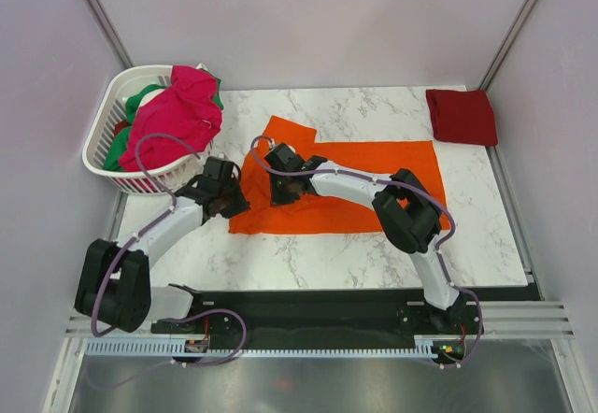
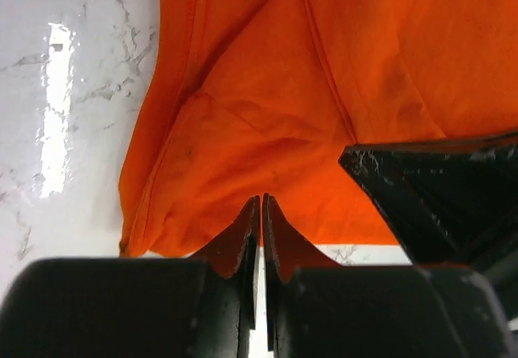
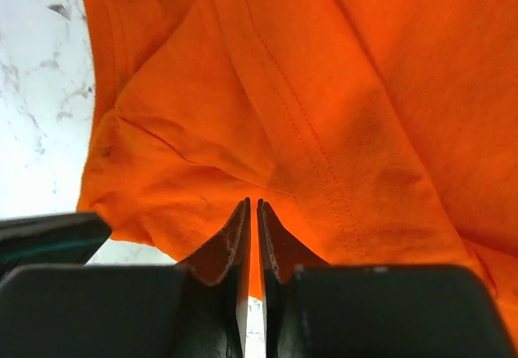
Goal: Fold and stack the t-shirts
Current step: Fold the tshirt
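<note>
Marble table (image 1: 327, 254) fills the middle of the top view. Orange shirt (image 1: 383, 156) lies flat at mid-table, spread left to right, w/ one sleeve sticking out toward the far edge at its left end. The near-left corner is bunched up. White basket (image 1: 131, 179) sits at the far-left corner of the table, off the orange shirt. Left arm (image 1: 168, 221) reaches in from the near-left to the orange shirt's near-left corner. Right arm (image 1: 355, 184) lies across the shirt from the right, wrist ending at the shirt's left part, just beside the left wrist. Pink shirt (image 1: 173, 114) is heaped on top of the basket, draped over its right rim. Dark red shirt (image 1: 462, 116) is folded into a square at the far-right corner of the table, apart from the orange one. Green shirt (image 1: 142, 97) is inside the basket under the pink one, only bits showing. Left gripper (image 2: 261, 200): jaws nearly together, tips above the orange shirt, holding nothing, bare marble to the left of the cloth. Right gripper (image 3: 250, 204): jaws nearly together too, empty, just above orange cloth next to a stitched seam, w/ orange showing in the slit between them. Each wrist cam shows the other gripper's black body close by.
</note>
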Available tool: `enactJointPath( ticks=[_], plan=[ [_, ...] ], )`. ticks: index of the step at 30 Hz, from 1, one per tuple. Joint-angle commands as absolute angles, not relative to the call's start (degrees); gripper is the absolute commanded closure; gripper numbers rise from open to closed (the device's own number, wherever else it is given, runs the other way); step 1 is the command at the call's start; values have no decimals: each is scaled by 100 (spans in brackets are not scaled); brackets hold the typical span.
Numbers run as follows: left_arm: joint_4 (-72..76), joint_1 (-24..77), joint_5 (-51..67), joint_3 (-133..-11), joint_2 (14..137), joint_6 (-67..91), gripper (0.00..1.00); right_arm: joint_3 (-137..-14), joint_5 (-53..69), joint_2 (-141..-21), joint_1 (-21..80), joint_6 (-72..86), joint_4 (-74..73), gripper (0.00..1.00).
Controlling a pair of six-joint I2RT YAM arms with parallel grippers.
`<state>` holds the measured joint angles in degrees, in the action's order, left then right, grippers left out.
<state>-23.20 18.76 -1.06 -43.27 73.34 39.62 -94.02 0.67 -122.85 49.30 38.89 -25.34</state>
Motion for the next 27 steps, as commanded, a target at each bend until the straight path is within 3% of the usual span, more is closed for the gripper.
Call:
enactJointPath(
  ticks=[1, 27],
  plan=[
    [-1539, 1898, 9, -4237, 7750, 4289, 92, -9607, 307, -12436, 4939, 3718, -2628, 87],
    [-1222, 1934, -527, -3533, 8200, 4192, 94, -10168, 35, -12814, 3999, 2883, -3129, 89]
  ],
)
